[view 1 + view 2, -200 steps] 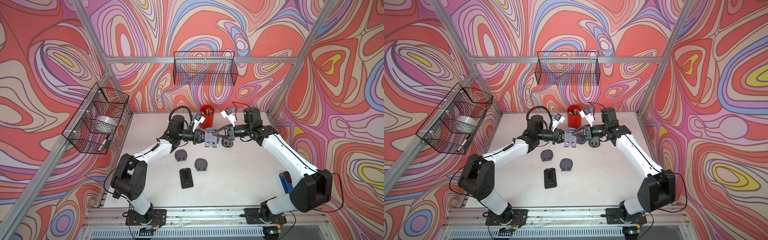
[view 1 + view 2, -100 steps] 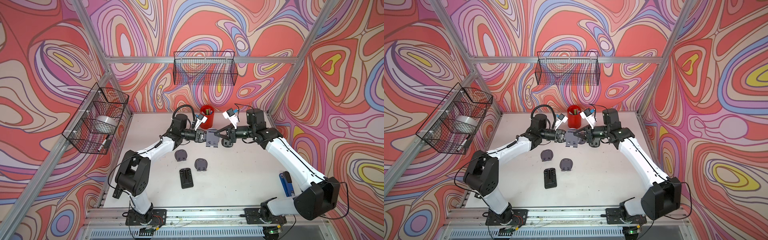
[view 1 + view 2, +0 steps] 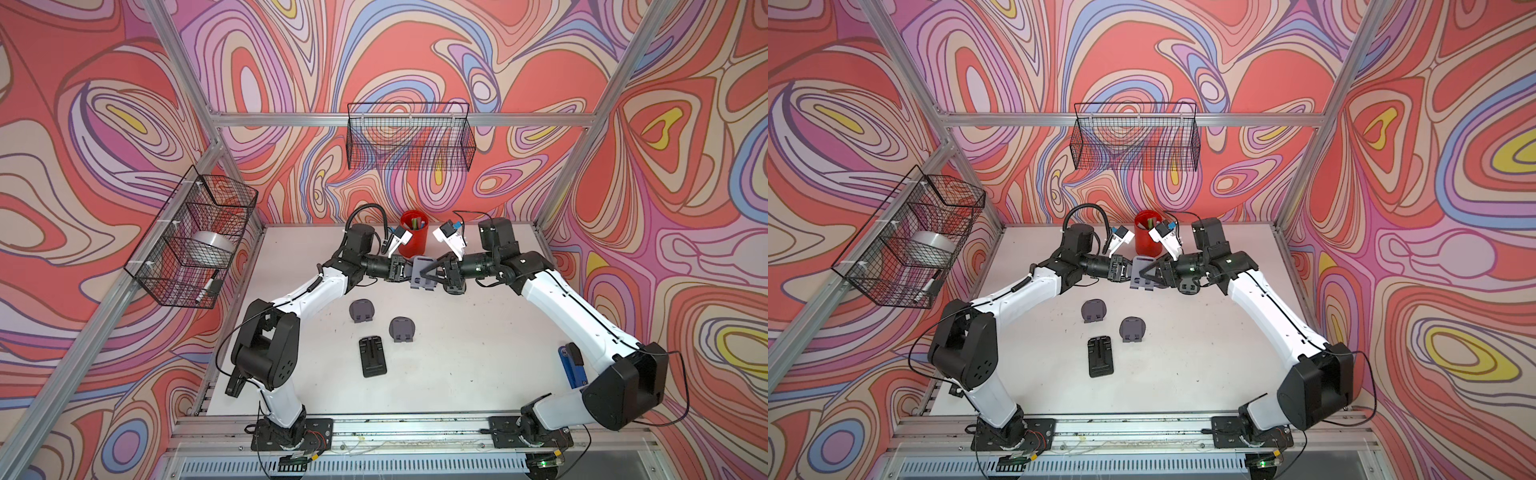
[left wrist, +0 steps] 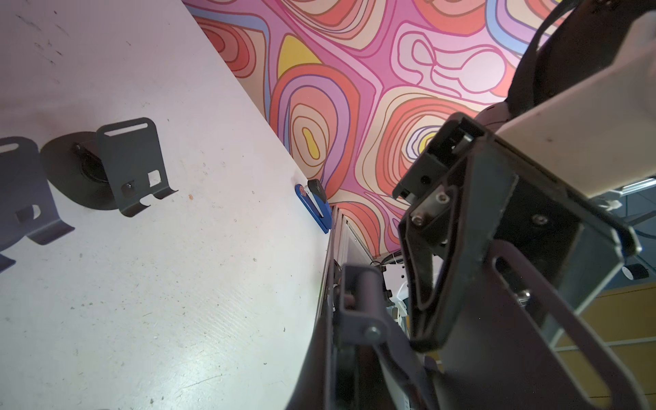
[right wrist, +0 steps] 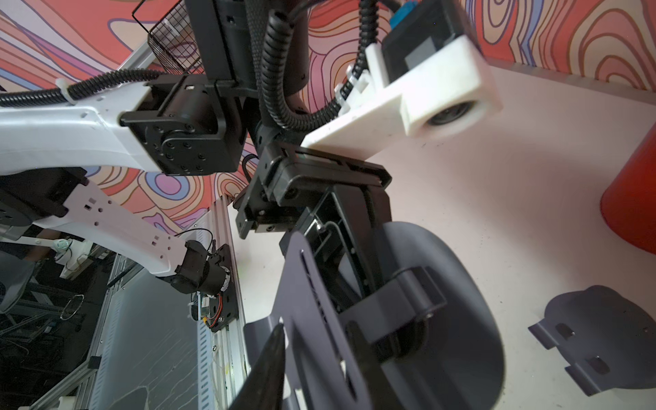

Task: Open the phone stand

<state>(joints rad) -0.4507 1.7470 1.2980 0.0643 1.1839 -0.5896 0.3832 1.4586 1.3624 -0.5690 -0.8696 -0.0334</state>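
Observation:
A grey phone stand (image 3: 420,277) (image 3: 1142,276) hangs above the back of the table between my two grippers. My left gripper (image 3: 405,272) (image 3: 1128,272) is shut on it from the left side. My right gripper (image 3: 430,274) (image 3: 1148,274) faces it from the right with its fingers spread in a V. In the right wrist view the stand's flat plate (image 5: 309,319) and round base (image 5: 443,301) are swung apart at the hinge, and my right gripper (image 5: 316,330) straddles the plate with a gap. The left wrist view shows the hinge (image 4: 358,309); my left jaws are hidden behind the stand.
Two more grey stands (image 3: 361,309) (image 3: 402,329) and a flat black one (image 3: 372,356) lie mid-table. A red cup (image 3: 413,239) stands just behind the grippers. A blue tool (image 3: 571,365) lies at the right edge. Wire baskets (image 3: 195,237) (image 3: 409,137) hang on the walls.
My right gripper's jaws have come apart off the stand's plate. Both arms carried the stand slightly back and right before that; the left grip has not changed.

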